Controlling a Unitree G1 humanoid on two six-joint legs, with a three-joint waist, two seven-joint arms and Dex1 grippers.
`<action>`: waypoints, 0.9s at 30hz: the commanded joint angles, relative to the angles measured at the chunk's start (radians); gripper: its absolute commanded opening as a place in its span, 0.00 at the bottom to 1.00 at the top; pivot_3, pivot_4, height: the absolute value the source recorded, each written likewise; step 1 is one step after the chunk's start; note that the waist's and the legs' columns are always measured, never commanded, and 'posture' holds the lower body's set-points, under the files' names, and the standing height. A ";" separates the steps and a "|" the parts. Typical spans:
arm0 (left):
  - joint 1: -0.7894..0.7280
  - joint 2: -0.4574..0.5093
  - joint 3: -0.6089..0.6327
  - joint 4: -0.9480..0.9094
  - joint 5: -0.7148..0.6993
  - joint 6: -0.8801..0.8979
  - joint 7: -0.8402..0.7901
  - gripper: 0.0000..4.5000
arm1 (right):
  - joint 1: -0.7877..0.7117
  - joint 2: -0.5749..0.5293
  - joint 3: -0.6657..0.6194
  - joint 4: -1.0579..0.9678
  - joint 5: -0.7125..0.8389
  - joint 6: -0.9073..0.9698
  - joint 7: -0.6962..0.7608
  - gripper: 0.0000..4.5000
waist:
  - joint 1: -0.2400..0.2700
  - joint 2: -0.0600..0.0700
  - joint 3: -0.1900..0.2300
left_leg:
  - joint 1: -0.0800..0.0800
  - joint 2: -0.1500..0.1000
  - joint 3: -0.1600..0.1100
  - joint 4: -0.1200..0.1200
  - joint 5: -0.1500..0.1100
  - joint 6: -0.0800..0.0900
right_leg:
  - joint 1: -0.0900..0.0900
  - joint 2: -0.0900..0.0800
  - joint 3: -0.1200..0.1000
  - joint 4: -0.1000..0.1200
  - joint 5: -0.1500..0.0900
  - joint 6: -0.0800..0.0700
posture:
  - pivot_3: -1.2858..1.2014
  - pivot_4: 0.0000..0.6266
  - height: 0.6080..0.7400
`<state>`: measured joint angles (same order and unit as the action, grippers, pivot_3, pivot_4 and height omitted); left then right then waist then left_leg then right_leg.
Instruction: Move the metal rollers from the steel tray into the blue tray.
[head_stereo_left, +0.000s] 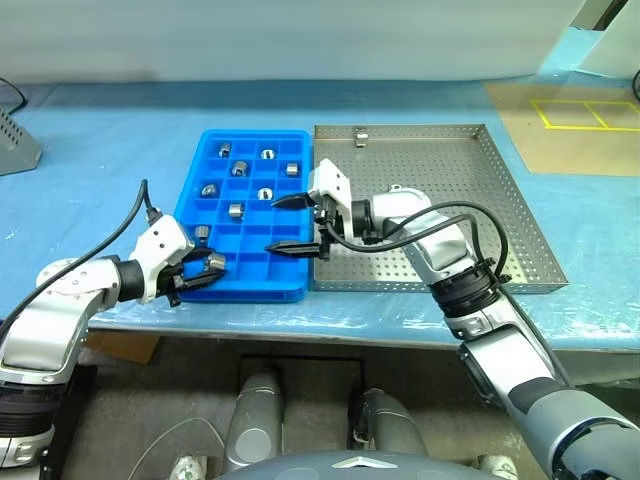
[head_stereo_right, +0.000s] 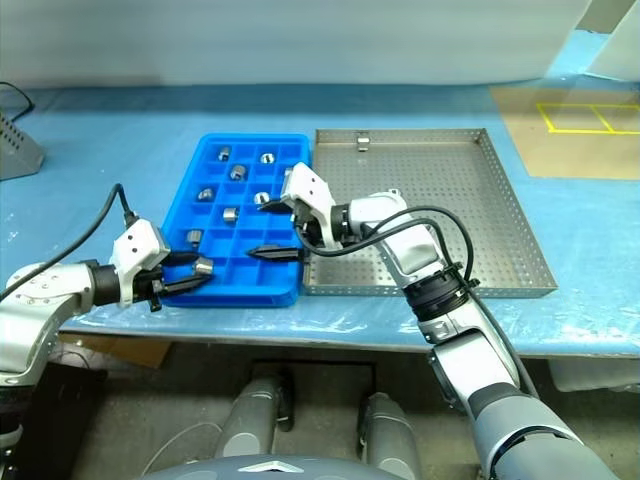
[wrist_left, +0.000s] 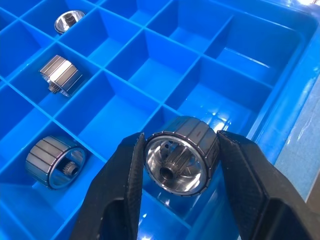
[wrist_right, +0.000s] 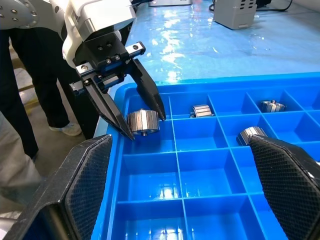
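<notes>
roller (wrist_left: 181, 155) between left fingers (wrist_left: 119, 192), seemingly clamped

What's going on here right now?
The left gripper is shut on a roller, holding it over a near-corner compartment of the blue tray. Several rollers already sit in other compartments. The right gripper is open, above the tray's right side, holding nothing. The steel tray still holds one roller.
</notes>
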<state>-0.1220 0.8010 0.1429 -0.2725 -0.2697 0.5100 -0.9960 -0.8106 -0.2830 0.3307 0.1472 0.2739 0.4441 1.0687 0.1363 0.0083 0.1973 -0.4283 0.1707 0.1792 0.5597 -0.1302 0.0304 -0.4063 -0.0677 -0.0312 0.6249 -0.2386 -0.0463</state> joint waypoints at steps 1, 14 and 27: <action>0.015 0.014 -0.038 0.008 0.026 -0.018 0.018 0.42 | -0.012 -0.004 -0.019 -0.020 0.001 -0.015 0.008 1.00 | 0.001 0.000 0.000 | 0.001 0.000 0.000 0.000 0.000 0.000 | 0.001 0.000 0.000 0.000 0.000 0.000 | 0.61 0.24 1.00; -0.010 0.035 -0.085 0.036 0.028 -0.002 0.037 0.42 | -0.010 -0.012 -0.025 -0.020 -0.001 -0.013 0.008 1.00 | 0.000 0.000 -0.001 | 0.009 -0.001 0.001 -0.005 0.001 -0.002 | 0.004 0.001 0.003 0.000 0.000 0.000 | 0.61 0.24 1.00; -0.060 0.031 -0.113 0.164 0.080 -0.064 0.081 0.85 | -0.004 -0.018 -0.039 -0.029 -0.005 -0.005 -0.009 1.00 | -0.009 0.001 -0.004 | 0.010 -0.001 0.001 -0.005 0.002 -0.003 | 0.004 0.001 0.004 0.000 0.000 0.000 | 0.59 0.24 1.00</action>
<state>-0.1972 0.8256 0.0547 -0.1370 -0.2081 0.4260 -0.9134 -0.8103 -0.2995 0.3243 0.1473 0.2573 0.4450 1.0643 0.1269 0.0090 0.1938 -0.4181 0.1698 0.1800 0.5543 -0.1282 0.0274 -0.4017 -0.0667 -0.0276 0.6250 -0.2388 -0.0464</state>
